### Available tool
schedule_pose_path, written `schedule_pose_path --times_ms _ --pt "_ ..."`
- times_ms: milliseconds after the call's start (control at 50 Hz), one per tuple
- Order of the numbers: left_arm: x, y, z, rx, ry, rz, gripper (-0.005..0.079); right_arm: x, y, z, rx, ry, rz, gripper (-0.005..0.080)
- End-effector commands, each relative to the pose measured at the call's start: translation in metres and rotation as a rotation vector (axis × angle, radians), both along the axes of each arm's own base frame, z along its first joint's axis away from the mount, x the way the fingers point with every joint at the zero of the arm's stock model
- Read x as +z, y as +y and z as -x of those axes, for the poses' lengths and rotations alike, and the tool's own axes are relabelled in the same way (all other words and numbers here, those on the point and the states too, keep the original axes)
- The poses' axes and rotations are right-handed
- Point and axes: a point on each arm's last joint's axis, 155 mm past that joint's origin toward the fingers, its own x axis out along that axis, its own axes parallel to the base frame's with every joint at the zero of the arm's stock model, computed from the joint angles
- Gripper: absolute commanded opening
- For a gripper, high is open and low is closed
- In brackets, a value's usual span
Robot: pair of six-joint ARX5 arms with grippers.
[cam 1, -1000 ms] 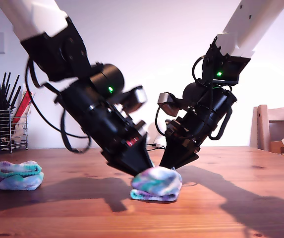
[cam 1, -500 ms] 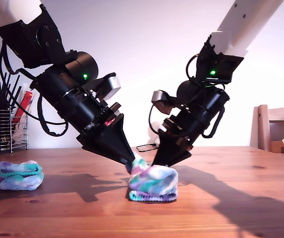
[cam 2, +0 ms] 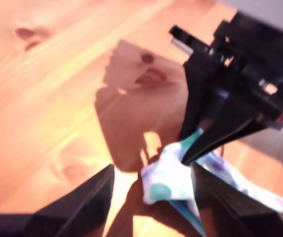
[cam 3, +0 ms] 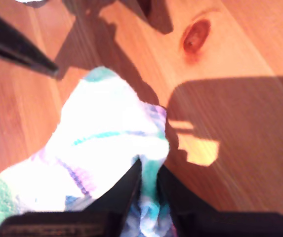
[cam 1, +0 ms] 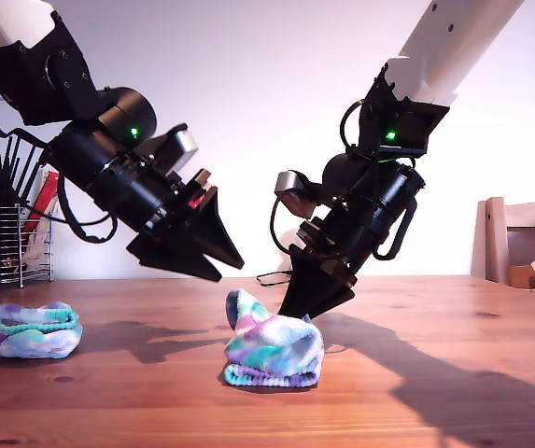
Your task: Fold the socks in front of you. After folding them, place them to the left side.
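At the exterior view's far left a wire rack [cam 1: 4, 245] of dark utensils stands at the back of the wooden table [cam 1: 454, 373], and in front of it lies one folded sock bundle [cam 1: 32, 329], teal, purple and white, alone and well apart from both arms. Next comes my first gripper [cam 1: 234, 262], slanting down from the upper left and hanging above the table with its jaws apart and nothing between them; in the first wrist view its two dark fingers [cam 2: 89, 195] frame the pale tip of the sock without touching it. Near the table's middle sits the second sock [cam 1: 267, 347], a rolled lump with one flap sticking up on its left end. My second gripper [cam 1: 290, 313] reaches down from the upper right to the lump's top, and the second wrist view shows its jaws pinched together on a fold of that sock [cam 3: 106, 148]. At the far right stands a wooden chair [cam 1: 519, 247].
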Motion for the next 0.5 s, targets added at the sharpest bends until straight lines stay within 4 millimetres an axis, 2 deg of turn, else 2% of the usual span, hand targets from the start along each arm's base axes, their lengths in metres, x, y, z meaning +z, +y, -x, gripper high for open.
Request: schedule_pose_path --times_ms 0,80,240,480 --pt "0.01 -0.003 -0.002 -0.001 -0.023 0.017 0.0446 0.014 0.013 0.004 0.029 -0.022 -0.029 -0.0013" --pt "0.011 -0.004 -0.002 -0.001 -0.026 0.019 0.0446 0.024 0.02 0.008 0.046 -0.027 -0.054 -0.0013" --pt "0.009 -0.003 0.001 -0.004 -0.01 0.015 0.0446 0.03 0.029 0.015 0.069 -0.034 -0.062 -0.0013" --pt "-0.001 -0.002 0.028 -0.102 0.062 0.006 0.0468 0.048 0.033 0.015 0.079 -0.073 -0.08 -0.0013"
